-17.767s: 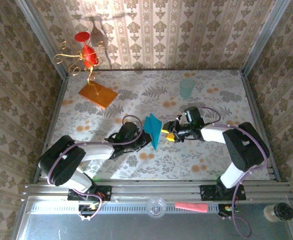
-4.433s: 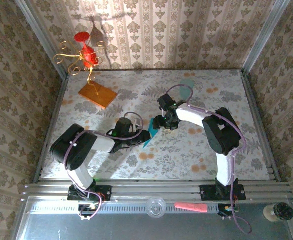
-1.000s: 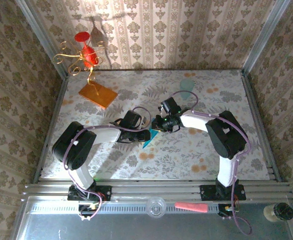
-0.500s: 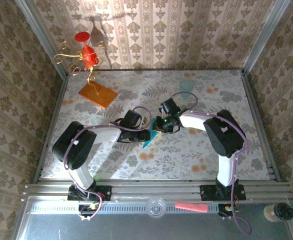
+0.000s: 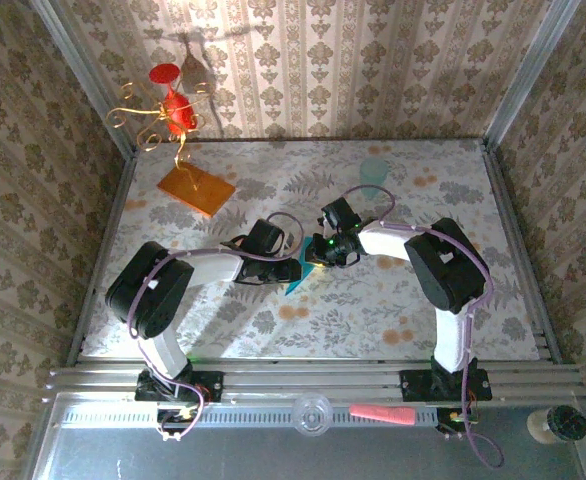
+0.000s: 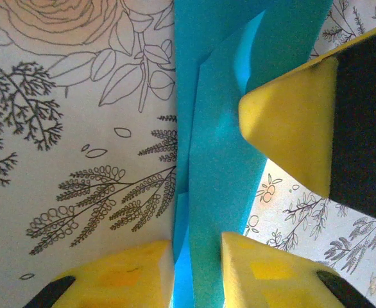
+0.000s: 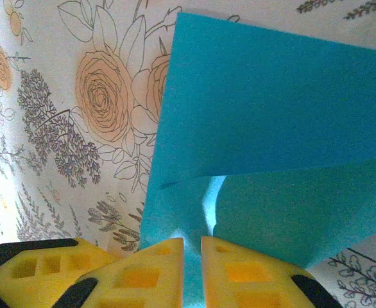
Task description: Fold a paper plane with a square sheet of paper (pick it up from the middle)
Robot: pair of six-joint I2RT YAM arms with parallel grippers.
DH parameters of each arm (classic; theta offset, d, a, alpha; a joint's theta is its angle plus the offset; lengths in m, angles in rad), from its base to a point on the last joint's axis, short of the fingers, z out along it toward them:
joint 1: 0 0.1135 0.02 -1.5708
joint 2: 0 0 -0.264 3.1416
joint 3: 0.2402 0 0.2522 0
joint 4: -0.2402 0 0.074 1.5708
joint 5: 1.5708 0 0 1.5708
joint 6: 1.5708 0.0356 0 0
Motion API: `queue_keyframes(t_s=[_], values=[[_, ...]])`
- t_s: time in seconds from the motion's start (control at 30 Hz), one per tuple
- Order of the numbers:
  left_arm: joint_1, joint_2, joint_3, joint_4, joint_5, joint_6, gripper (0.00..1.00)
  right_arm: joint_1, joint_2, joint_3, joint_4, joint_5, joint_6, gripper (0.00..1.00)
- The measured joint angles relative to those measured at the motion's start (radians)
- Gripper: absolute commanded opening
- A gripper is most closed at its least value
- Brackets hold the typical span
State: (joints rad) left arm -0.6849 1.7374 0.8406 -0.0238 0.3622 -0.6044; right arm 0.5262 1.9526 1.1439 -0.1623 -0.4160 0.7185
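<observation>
The teal-blue square sheet of paper [image 5: 297,276] is folded into a narrow, layered, pointed shape at the middle of the table. My left gripper [image 5: 290,268] comes in from the left and is part open over it; in the left wrist view the paper's layers [image 6: 220,160] run up from between my yellow fingertips [image 6: 197,273]. My right gripper [image 5: 317,254] comes in from the right and is part open over the same paper; in the right wrist view a broad flap [image 7: 271,115] spreads above my jaws [image 7: 192,269]. A yellow finger of the right gripper [image 6: 294,138] presses the paper's right edge.
An orange slab [image 5: 196,188] lies at the far left, with a red ornament on a gold wire stand [image 5: 173,110] behind it. A pale mint cup [image 5: 374,172] stands at the far middle-right. Patterned walls close in three sides. A pink object [image 5: 381,413] lies on the front rail.
Over the last second the right gripper edged slightly left toward the left gripper; the paper stays under both. Long before, the arms stood wider apart with the paper upright between them.
</observation>
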Motion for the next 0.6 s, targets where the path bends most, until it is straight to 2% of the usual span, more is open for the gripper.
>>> queue_keyframes(t_s=[0.6], values=[[0.000,-0.002,0.000,-0.002,-0.003,0.001,0.27,-0.003,0.016,0.008,-0.002,-0.018,-0.015,0.16]])
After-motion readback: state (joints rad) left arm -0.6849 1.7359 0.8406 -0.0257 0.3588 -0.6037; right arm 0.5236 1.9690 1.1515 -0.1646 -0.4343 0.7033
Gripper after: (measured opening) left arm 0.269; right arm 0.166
